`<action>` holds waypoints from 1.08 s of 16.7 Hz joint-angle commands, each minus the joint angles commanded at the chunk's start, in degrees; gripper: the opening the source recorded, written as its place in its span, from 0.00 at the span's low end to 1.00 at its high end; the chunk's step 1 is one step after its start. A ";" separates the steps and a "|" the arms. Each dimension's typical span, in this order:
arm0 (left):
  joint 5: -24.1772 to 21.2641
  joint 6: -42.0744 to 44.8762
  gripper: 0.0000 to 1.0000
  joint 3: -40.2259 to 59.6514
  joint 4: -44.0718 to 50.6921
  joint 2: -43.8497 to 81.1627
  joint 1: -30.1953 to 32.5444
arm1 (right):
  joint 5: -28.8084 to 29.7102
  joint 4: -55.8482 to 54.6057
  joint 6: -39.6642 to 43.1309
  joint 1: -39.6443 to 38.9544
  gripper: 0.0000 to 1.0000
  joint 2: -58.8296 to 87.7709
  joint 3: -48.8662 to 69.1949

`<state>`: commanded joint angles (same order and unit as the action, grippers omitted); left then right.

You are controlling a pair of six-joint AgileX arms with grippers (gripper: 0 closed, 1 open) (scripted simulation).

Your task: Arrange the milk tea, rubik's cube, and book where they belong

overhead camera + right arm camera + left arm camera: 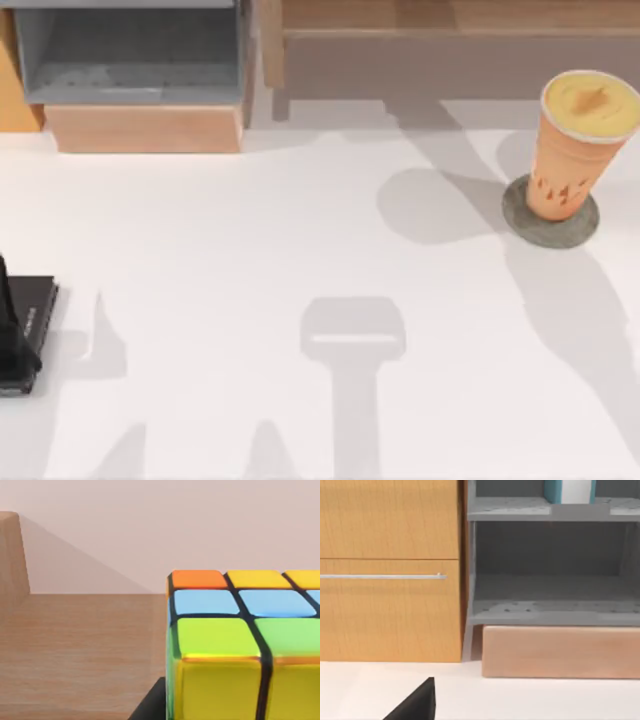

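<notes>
Milk tea (573,150) sits on its grey disc (550,225) at 2 o'clock, and the book (570,491) looks shelved. The rubik's cube (240,645) is over a wooden shelf (80,640), probably last; can't tell either gripper's jaw state.

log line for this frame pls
cup: on grey disc, table right | cube: close before right wrist cam, over wooden surface | book: upright on grey shelf
</notes>
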<state>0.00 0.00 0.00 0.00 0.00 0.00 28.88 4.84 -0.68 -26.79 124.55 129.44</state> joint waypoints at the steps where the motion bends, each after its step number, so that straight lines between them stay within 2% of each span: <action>1: 0.00 0.00 1.00 0.00 0.00 0.00 0.00 | -0.16 0.30 0.11 0.04 0.00 0.37 0.25; 4: 0.00 0.00 1.00 0.00 0.00 0.00 0.00 | -0.16 0.30 0.11 0.04 0.00 0.37 0.25; 17: 0.00 0.00 1.00 0.00 0.00 0.00 0.00 | -0.16 0.30 0.11 0.04 0.98 0.37 0.25; 18: 0.00 0.00 1.00 0.00 0.00 0.00 0.00 | -0.16 0.30 0.11 0.04 1.00 0.37 0.25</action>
<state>0.00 0.00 0.00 0.00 0.00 0.00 28.72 5.14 -0.58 -26.76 124.92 129.70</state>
